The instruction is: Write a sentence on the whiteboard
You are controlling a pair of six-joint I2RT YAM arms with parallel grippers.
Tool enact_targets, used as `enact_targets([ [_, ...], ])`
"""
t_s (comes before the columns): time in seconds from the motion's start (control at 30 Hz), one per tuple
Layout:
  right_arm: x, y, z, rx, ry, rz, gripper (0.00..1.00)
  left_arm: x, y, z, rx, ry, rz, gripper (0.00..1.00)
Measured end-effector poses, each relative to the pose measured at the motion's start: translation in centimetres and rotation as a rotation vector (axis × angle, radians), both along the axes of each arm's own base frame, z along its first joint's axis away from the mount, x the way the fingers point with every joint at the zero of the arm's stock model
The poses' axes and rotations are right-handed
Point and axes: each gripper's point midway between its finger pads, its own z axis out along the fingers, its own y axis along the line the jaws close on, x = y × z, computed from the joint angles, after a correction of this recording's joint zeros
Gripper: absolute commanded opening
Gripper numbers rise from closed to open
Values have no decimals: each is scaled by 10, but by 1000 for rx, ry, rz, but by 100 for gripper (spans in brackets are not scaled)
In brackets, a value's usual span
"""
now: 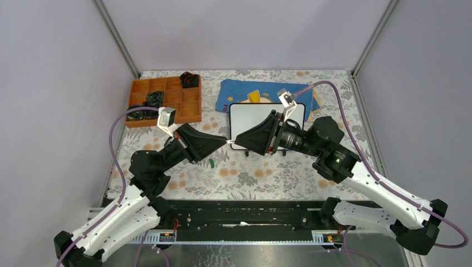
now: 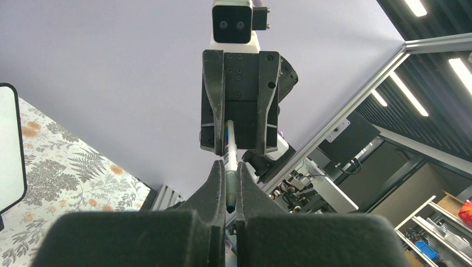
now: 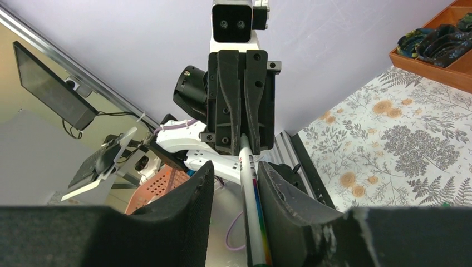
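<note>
Black right pincer (image 3: 235, 173), agape around the marker (image 3: 248, 186) the left pincer (image 2: 227, 167) clamps, partly hides the whiteboard (image 1: 250, 114).

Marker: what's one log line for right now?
left gripper: shut on marker | right gripper: open around marker's other end | whiteboard: visible part blank

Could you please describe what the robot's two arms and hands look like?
Both the left arm and right arm have white shells near the base and black joints further out. A purple cable loops along each, up to a white camera on the wrist. The left hand and right hand are black, wedge-shaped, with two fingers.
</note>
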Motion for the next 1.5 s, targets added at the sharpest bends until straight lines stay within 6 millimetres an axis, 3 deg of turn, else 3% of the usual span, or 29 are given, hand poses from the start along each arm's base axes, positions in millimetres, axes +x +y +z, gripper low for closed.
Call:
enact_targets([
  [0.13, 1, 2, -1, 1, 5, 1, 31, 1, 0, 0, -4, 1, 3, 0],
  [0.53, 1, 4, -8, -11, 24, 9, 27, 1, 1, -1, -7, 4, 9, 0],
  [1.17, 4, 6, -13, 5, 34, 4, 33, 4, 1, -3, -8, 13, 18, 0],
  [1.5, 4, 6, -13, 14, 38, 2, 29, 4, 1, -5, -5, 18, 18, 0],
])
